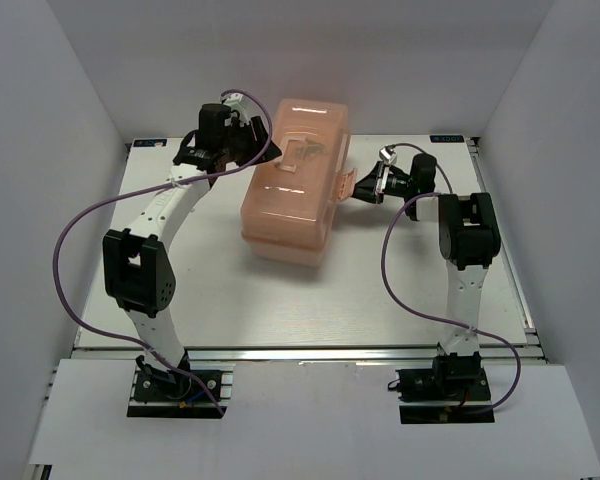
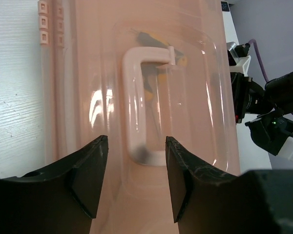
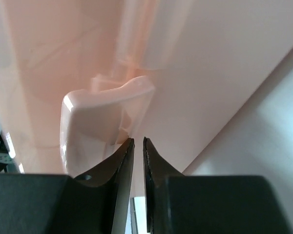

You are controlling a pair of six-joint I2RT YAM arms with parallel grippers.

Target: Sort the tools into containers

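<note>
Left gripper (image 2: pixel 136 142): fingers spread above the translucent lid (image 2: pixel 200 102), with the handle (image 2: pixel 136 97) between them at mid-frame.
Right gripper (image 3: pixel 138 141): fingers pressed almost together, tips at the lower edge of the latch (image 3: pixel 100 117); whether they grip it I cannot tell.
Toolbox (image 1: pixel 290 205): lid down, upper middle of the table (image 1: pixel 380 300).
Tools (image 2: pixel 150 39): blurred yellow-and-black shapes under the lid, near the top of the frame.

1 salmon-pink toolbox (image 1: pixel 290 190) on 1 worktop (image 1: pixel 240 300), w/ 1 translucent lid (image 2: pixel 195 126), 1 handle (image 2: pixel 136 97) & 1 latch (image 3: pixel 100 119). 2 arms, i.e. 1 left arm (image 1: pixel 145 255) & 1 right arm (image 1: pixel 467 250), each w/ 1 pair of jaws & 1 purple cable (image 1: pixel 60 255), so 2 cables total. Tools (image 2: pixel 149 38) under the lid: no. can't be told, only blurred yellow-black bits show thru the plastic.
</note>
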